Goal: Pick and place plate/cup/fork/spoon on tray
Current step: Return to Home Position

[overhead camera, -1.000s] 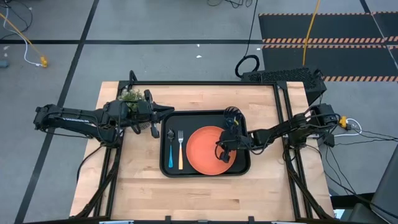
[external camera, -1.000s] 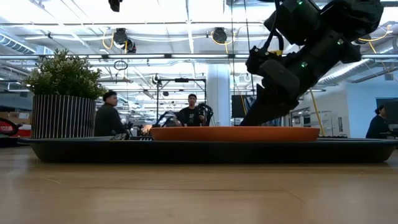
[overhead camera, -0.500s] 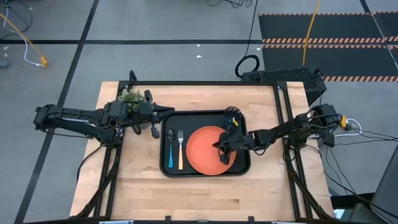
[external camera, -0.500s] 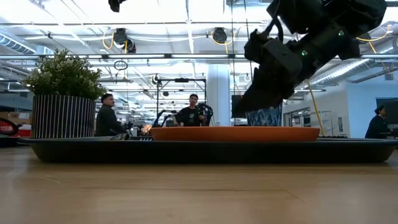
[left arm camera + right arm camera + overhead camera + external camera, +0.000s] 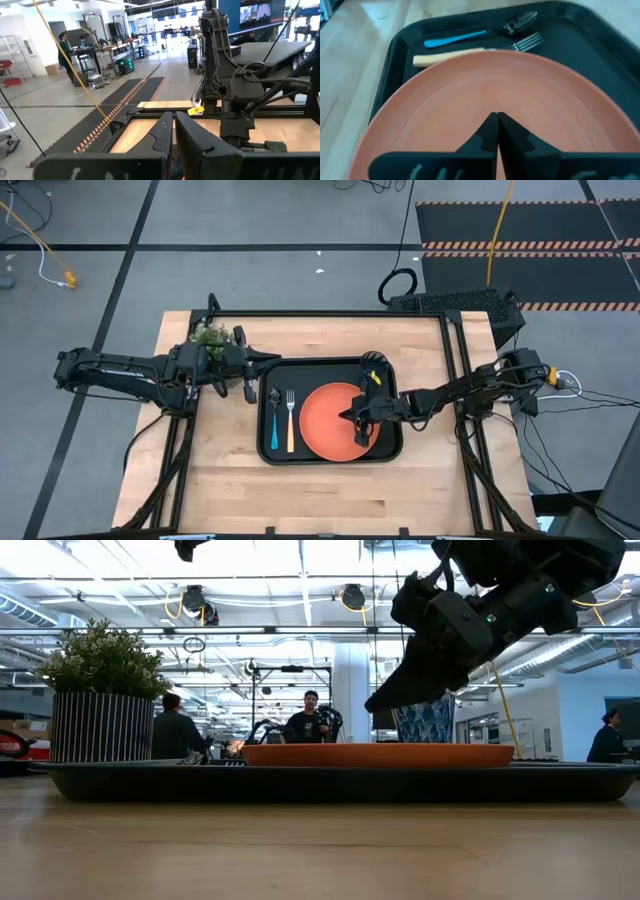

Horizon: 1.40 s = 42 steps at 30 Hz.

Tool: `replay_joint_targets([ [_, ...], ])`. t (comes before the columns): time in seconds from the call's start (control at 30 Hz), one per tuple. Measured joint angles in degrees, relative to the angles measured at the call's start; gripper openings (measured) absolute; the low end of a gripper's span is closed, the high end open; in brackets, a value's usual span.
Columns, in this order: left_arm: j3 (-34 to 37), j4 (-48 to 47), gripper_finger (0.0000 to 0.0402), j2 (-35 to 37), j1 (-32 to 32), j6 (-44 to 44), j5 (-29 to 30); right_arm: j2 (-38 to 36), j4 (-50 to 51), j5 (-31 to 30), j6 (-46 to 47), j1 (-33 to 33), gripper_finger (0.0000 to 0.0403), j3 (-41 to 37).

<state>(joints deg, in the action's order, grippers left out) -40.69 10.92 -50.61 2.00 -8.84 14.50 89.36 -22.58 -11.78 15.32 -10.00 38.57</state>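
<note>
The orange plate [image 5: 322,420] lies flat in the black tray [image 5: 330,463], toward its right side. The tan-handled fork [image 5: 291,420] and the blue-handled spoon [image 5: 273,425] lie side by side in the tray's left part. A dark cup [image 5: 372,363] stands at the tray's far right corner and shows behind the plate in the low view [image 5: 428,722]. My right gripper [image 5: 497,117] is shut and empty, hovering over the plate [image 5: 470,95], clear of it in the low view [image 5: 372,705]. My left gripper [image 5: 268,360] is shut and empty above the tray's far left corner.
A striped pot with a bushy green plant [image 5: 210,335] stands at the far left of the table, beside my left arm. Bare wooden table [image 5: 330,500] lies on the near side of the tray. People stand in the room beyond [image 5: 305,725].
My right gripper has risen from the plate's surface and tipped its fingers up, drifting slightly toward the table's left. The plate has stayed flat in the tray. The cup now shows behind the raised gripper in the low view.
</note>
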Motion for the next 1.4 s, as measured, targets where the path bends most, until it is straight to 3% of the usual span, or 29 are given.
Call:
replay_joint_targets([
  [0.13, 0.0, 0.0, 0.0026, 0.0, 0.0, 0.2, 0.0, 0.0, -2.2, 0.0, -3.3, 0.3, 0.0, 0.0],
  [0.3, 0.0, -0.7, 0.0026, -0.9, 0.0, 2.2, 0.0, 0.0, -14.8, 0.2, -12.3, 1.7, 0.0, 0.2],
  [0.4, 0.1, -1.2, 0.0026, -2.0, 0.0, 4.4, -0.1, -0.2, -19.3, 5.7, -15.6, 3.9, 0.0, 2.9],
  [0.57, 0.1, -0.9, 0.0026, -4.0, 0.0, 4.9, 0.0, -0.3, -11.9, 13.6, -15.1, 7.1, 0.0, 10.3],
  [0.8, 0.0, -0.2, 0.0026, -6.7, 0.0, 4.1, 0.0, -0.2, -4.1, 13.3, -16.3, 7.4, 0.0, 11.7],
  [1.1, 0.0, 1.4, 0.0026, -7.6, 0.0, 4.4, 0.0, -0.2, -3.9, 13.6, -15.5, 7.3, 0.0, 11.7],
  [1.4, 0.0, 1.7, 0.0026, -7.5, 0.0, 5.6, 0.0, -0.2, -4.2, 14.6, -22.4, 7.4, 0.0, 11.7],
])
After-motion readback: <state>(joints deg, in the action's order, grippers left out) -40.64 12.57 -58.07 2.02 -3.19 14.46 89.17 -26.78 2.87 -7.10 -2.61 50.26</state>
